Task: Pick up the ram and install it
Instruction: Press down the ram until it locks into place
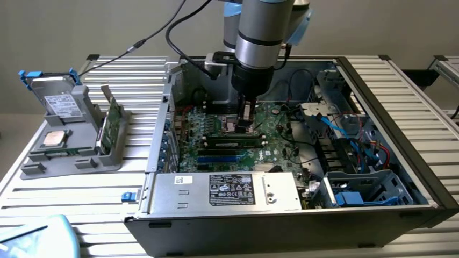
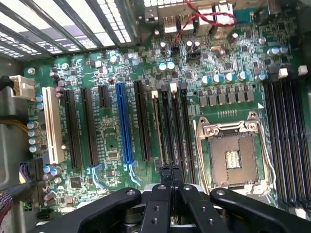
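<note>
— So, where's the ram [image 1: 233, 143] sitting?

— On edge in a slot beside the socket [image 2: 232, 156]. It looks to be the slot farthest from the socket in that near bank, though I can't tell whether it is fully seated.

— And your tool [image 2: 171, 171]?

— Fingers pressed together, nothing between them. The tips hang low over that same bank, seemingly a slot nearer the socket than the ram [image 2: 156, 131].

— How would you do this well, then?

— I judge this to be the seating step. With shut fingers I can only push, so I'd want the tips squarely on the ram's top edge, not on the empty slot beside it. The push should go straight down and even along its length, so both end latches catch.

— Risks?

— An off-centre push could tilt the stick or flex the board near the socket.
</note>
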Robot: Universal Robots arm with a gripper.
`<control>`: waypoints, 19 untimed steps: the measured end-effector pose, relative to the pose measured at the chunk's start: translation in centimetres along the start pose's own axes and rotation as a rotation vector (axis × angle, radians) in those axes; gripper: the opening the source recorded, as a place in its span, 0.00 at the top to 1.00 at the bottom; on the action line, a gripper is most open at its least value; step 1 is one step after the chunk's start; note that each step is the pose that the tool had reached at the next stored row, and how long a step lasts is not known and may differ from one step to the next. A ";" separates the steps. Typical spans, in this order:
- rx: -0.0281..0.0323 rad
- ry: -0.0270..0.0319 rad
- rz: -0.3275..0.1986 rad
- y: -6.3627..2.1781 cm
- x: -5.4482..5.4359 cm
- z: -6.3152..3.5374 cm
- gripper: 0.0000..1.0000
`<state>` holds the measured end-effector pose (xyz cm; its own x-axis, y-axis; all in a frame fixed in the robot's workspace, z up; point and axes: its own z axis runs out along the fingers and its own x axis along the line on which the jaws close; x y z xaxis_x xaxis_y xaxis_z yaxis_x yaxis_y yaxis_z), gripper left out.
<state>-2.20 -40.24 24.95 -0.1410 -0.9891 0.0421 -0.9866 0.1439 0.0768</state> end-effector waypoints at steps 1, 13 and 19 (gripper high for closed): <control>0.0094 -0.0018 0.007 0.00 0.0 0.00 0.89; 0.0775 -0.0118 0.115 -0.02 0.0 0.29 0.89; 0.0826 -0.0145 0.182 -0.03 0.0 0.36 0.89</control>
<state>-2.20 -40.22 24.59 -0.3185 -0.9473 0.0334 -0.9479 0.3183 -0.0128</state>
